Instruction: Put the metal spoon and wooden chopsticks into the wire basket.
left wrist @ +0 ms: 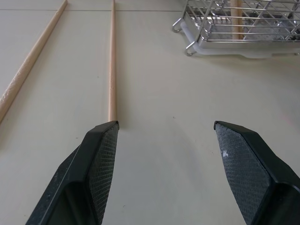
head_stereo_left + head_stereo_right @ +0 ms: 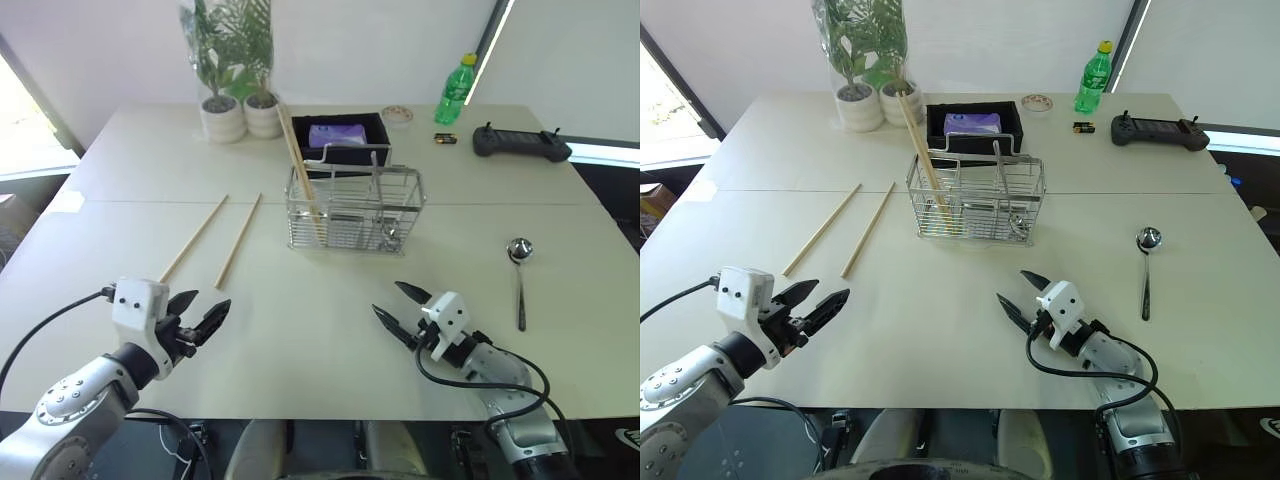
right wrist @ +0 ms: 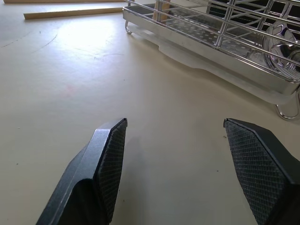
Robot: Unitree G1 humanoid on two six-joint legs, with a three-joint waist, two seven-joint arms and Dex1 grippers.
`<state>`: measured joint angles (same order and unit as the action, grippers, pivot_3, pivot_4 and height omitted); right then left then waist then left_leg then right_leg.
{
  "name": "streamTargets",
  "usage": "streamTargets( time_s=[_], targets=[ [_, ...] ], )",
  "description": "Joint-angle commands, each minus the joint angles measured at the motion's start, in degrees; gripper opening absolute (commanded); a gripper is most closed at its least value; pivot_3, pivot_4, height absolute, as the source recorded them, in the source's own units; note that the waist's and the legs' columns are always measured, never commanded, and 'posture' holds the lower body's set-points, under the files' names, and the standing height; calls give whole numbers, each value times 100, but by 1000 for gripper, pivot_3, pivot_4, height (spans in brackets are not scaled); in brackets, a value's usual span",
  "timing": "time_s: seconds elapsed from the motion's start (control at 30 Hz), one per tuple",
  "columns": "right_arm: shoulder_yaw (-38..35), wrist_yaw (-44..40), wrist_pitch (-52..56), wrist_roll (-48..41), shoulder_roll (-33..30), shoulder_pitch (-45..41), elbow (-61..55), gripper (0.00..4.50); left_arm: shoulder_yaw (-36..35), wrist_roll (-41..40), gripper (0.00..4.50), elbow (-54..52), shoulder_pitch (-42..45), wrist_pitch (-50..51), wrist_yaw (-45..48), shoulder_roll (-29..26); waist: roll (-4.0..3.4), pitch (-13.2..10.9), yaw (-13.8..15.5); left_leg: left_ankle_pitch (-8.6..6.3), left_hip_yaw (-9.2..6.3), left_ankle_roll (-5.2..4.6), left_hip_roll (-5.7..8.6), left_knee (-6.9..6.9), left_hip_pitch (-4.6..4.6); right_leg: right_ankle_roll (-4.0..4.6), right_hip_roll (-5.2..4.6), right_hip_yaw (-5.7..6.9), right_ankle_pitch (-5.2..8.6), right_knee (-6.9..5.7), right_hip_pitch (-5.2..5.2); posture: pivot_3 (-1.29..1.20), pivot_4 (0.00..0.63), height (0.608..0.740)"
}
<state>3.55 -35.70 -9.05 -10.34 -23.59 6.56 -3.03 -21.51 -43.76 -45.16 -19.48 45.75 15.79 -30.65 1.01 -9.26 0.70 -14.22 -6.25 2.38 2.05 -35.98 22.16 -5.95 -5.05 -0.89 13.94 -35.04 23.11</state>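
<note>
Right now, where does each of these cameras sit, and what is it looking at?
Eye views: on the head, looking down over the table; both arms show, left gripper and right gripper open.
Left wrist view: along its open fingers toward two chopsticks.
Right wrist view: along its open fingers toward the basket.
Shared: basket, chopsticks.

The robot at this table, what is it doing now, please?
It is tidying cutlery into the wire basket. Some wooden chopsticks already stand in the basket, and a spoon seems to be inside too. Two more chopsticks lie on the table to the basket's left, and a metal spoon lies to its right. The left tool and the right tool are both open and empty, above the table's near side.
</note>
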Motion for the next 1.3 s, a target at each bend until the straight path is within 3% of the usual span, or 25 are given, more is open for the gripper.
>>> streamTargets(
  time_s=[0.03,1.3],
  targets=[
    [-94,23,38,-34,5,84,-83,3366,-12,33,3408,-226,-9,-83,5,-60,0,0,-1,0,0,0,0,0,0,0,0,0,0,0,0,0,150,716],
    [-109,150,615,2,-15,-202,-432,3366,37,-151,3408,-129,372,-14,-77,-131,-1,-1,-10,0,0,0,0,1,0,0,1,0,0,-1,3,0,150,716]
  ],
)
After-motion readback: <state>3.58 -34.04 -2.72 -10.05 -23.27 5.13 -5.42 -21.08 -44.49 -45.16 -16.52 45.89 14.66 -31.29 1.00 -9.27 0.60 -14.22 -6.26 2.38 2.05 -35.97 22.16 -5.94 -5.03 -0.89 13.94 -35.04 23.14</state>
